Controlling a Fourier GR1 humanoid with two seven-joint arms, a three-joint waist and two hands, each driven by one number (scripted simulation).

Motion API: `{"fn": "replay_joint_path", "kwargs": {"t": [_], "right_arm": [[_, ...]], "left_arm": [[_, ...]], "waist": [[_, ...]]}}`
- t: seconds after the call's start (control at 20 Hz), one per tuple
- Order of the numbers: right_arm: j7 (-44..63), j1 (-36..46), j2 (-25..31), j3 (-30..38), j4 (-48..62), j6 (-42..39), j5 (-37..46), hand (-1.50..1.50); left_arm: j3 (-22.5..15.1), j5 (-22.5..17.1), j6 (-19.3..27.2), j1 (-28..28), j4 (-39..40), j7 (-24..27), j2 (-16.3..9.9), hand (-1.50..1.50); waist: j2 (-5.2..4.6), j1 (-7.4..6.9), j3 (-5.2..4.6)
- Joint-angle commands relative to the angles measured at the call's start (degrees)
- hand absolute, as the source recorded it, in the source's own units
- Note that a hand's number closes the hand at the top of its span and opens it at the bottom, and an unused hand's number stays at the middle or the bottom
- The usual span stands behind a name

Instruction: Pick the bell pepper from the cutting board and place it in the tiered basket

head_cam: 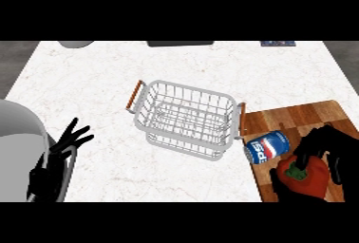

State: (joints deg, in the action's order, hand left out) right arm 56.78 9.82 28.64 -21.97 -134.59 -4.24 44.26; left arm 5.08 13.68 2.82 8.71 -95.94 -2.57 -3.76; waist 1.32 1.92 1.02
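Head view: at four o'clock the right hand (329,152) curls round the red bell pepper (307,176) on the cutting board (294,118). Tiered basket (186,118) sits centre; left hand (67,140) rests open at eight o'clock.

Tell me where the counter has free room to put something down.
Bare counter lies behind the basket, and between the basket and the left hand. The near right is crowded: on the board, the can lies beside the pepper, which the right hand covers.
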Motion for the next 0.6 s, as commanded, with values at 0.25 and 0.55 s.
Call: {"fn": "replay_joint_path", "kwargs": {"t": [0.25,0.55], "right_arm": [[13.41,16.50,-5.97,3.32,-1.15,-9.38,-4.37,1.50],[10.79,24.91,-8.91,5.08,8.63,-10.89,-6.81,1.50]], "left_arm": [[-3.84,-2.79,1.32,0.88,6.14,-3.01,3.57,0.00],[-1.71,-1.68,0.77,-2.18,10.12,-2.38,3.58,0.00]], "waist": [[-1.12,-1.70,-1.42],[-1.62,-1.96,-1.34]]}}
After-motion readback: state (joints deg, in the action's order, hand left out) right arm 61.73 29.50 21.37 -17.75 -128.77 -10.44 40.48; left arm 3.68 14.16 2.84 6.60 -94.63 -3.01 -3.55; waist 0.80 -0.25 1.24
